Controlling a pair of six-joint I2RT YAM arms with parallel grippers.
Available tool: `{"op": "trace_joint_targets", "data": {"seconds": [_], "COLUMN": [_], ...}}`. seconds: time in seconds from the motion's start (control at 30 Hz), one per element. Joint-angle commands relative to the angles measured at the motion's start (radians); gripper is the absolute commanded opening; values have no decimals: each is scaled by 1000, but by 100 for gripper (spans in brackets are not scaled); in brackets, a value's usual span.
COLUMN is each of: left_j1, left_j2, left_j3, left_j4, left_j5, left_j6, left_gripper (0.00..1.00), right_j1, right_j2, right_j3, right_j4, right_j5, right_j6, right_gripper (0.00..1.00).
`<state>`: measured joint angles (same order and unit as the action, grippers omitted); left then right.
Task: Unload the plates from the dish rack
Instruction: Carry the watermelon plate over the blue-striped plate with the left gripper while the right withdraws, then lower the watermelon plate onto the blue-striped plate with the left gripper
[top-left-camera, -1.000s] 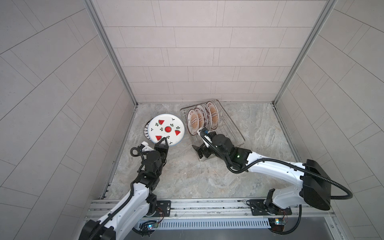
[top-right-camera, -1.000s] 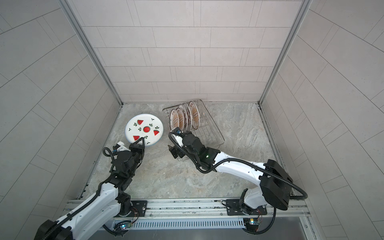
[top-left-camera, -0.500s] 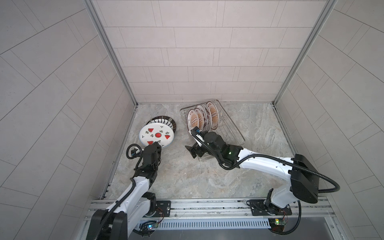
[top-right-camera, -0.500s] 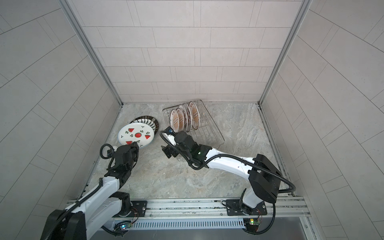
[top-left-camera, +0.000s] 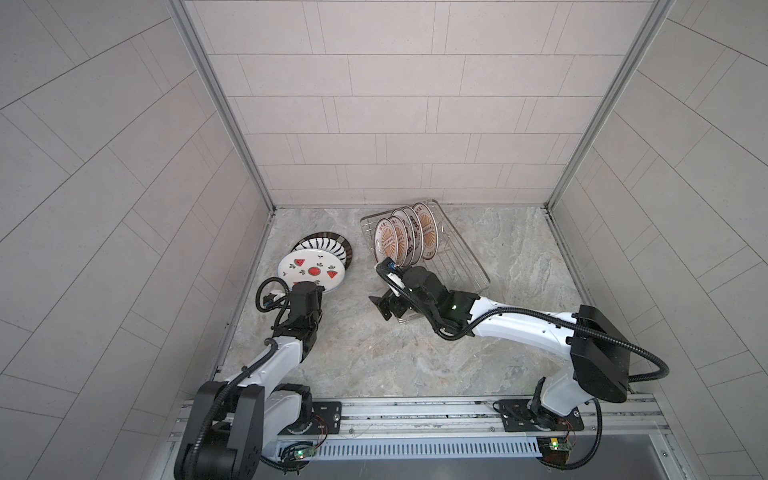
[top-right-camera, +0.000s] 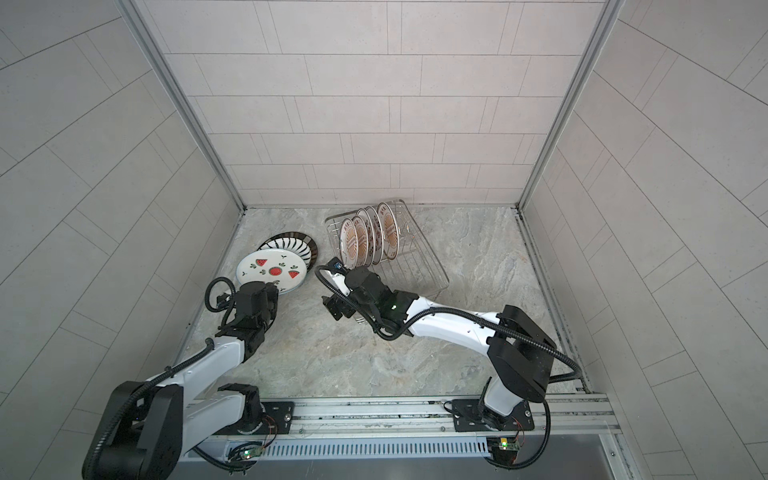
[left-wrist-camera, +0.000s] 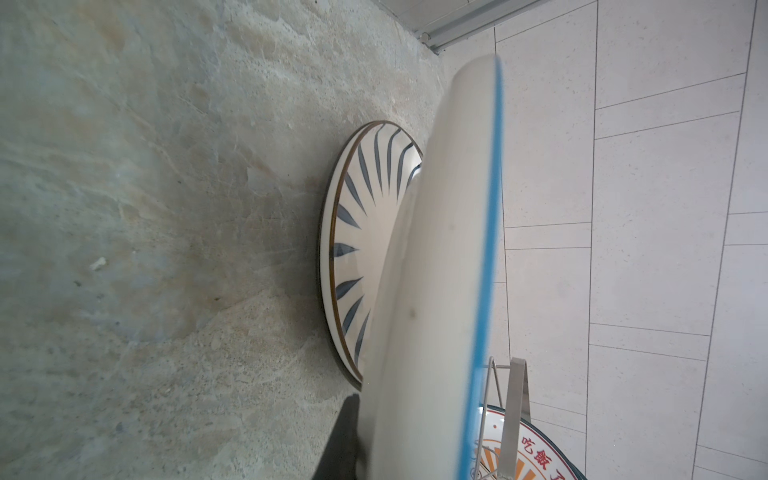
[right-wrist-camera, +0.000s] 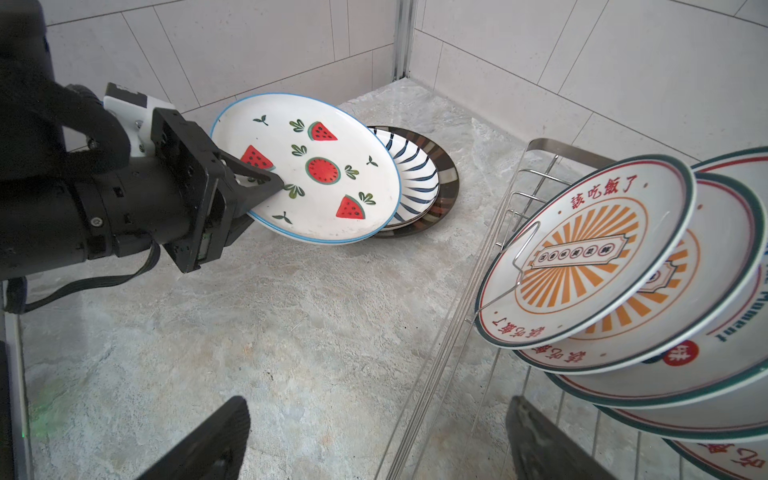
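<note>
We see the grey marbled table (top-left-camera: 374, 353) walled in by pale tiles. Toward its back stands the silver wire dish rack (top-left-camera: 469, 266), set at a slant. A row of white plates with orange sunbursts (top-left-camera: 401, 243) leans upright between its prongs at the far end, and the near end is bare wire.

Left of the rack, a narrow gap from it, a dark-rimmed plate (right-wrist-camera: 446, 183) lies flat on the table with a blue-striped plate (right-wrist-camera: 415, 170) on top. The watermelon plate (top-left-camera: 311, 270) hangs tilted over the near edge of that stack; we cannot tell whether it touches.

The left pincer (right-wrist-camera: 266, 195) is clamped tight on the watermelon plate's near rim, one finger above and one below. The right pincer (right-wrist-camera: 374, 440) is spread wide and holds nothing. It sits low by the rack's near left edge, whose rim wires run between its fingers in the right wrist view.
</note>
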<state>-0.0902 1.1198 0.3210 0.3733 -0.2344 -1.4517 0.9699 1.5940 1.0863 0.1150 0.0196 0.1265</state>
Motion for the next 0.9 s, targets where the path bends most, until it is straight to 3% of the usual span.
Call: {"op": "trace_joint_targets", "data": {"seconds": [0.0,0.43,0.8,0.87], "left_j1": [11,30,35,36], "left_j2": [18,206,274,287], "left_j3": [65,92,152,157], "left_j4": [151,267,176,166], "left_j5": [-40,-1,-10,-12], "left_j6": [-14,-47,-53,-61], "left_gripper": [0,0,0,4], "right_j1": [9,10,9,9], "right_j2": [16,25,64,66], "right_j3": [21,6,30,28], "right_j4": [5,5,-25,-26], "right_j5": [2,34,78,83], "right_j6": [-18,-27,-23,-21], "right_gripper": [98,97,96,96]}}
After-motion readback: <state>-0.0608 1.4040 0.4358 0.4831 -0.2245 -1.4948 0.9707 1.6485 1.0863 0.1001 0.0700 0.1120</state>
